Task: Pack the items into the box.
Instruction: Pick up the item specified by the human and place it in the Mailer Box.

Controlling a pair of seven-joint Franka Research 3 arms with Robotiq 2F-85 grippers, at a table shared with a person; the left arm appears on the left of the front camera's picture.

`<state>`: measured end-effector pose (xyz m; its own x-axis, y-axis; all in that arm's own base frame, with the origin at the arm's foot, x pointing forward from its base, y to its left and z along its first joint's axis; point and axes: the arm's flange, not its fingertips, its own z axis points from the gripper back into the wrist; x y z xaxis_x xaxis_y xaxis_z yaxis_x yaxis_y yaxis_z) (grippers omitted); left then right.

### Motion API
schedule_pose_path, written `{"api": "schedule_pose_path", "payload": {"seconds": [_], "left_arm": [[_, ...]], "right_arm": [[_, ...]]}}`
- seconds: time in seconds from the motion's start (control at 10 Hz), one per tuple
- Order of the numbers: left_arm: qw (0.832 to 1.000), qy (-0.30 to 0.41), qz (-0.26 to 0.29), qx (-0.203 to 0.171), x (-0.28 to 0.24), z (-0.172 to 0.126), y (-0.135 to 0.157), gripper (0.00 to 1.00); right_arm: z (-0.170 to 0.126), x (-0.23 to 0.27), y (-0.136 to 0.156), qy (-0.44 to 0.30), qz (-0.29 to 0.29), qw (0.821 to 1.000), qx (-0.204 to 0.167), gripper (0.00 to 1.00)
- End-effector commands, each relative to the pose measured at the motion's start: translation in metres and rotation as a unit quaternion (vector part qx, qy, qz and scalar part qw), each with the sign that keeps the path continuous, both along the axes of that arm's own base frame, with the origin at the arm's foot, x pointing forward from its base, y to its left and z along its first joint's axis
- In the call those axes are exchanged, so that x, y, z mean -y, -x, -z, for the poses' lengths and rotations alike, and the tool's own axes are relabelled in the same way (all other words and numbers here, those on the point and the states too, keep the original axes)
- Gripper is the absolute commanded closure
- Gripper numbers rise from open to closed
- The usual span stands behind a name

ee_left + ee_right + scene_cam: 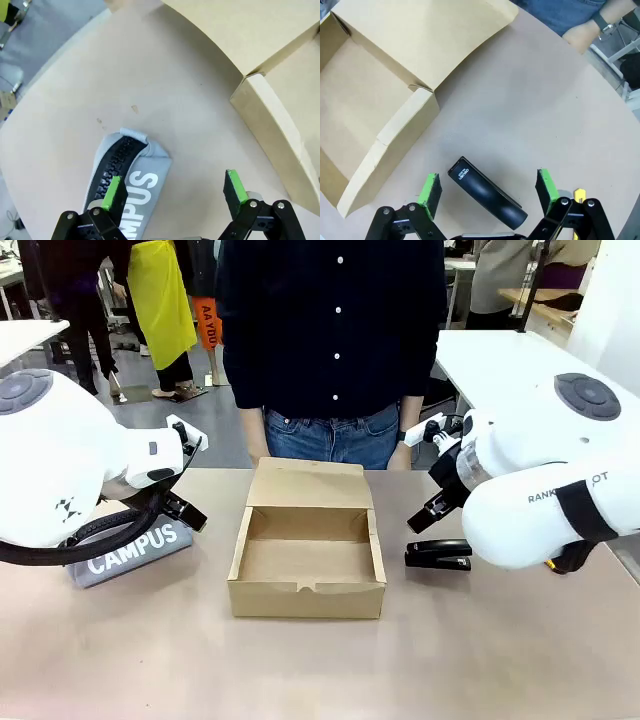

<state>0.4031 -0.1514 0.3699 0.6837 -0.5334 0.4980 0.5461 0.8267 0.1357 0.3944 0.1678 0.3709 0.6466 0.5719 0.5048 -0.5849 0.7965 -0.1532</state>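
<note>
Stapler (487, 194) lies below spread jaws of the right gripper (487, 183)

Utility knife (579, 193): yellow tip visible, remainder behind right gripper (487, 186).
Stapler (438, 555): rear end hidden under right arm (540, 510).
Pouch (135, 550): upper part covered by left arm (60, 470).
Box (405, 125): cut off at picture edge in wrist views.

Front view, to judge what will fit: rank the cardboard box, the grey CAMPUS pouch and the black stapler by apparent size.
1. cardboard box, clearly largest.
2. grey CAMPUS pouch, partly hidden by the left arm.
3. black stapler, smallest, partly hidden by the right arm.
</note>
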Motion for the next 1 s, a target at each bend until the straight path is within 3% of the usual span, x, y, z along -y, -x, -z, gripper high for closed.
{"api": "schedule_pose_path", "payload": {"seconds": [0.0, 0.9], "left_arm": [[1.000, 0.000, 0.000, 0.000, 0.0000, -0.0002, 0.0000, 0.00], [1.000, 0.000, 0.000, 0.000, 0.0000, -0.0002, 0.0000, 0.00]], "right_arm": [[0.0000, 0.0000, 0.0000, 0.000, 0.000, 1.000, 0.000, 0.00], [0.0000, 0.0000, 0.0000, 0.000, 0.000, 1.000, 0.000, 0.00]]}}
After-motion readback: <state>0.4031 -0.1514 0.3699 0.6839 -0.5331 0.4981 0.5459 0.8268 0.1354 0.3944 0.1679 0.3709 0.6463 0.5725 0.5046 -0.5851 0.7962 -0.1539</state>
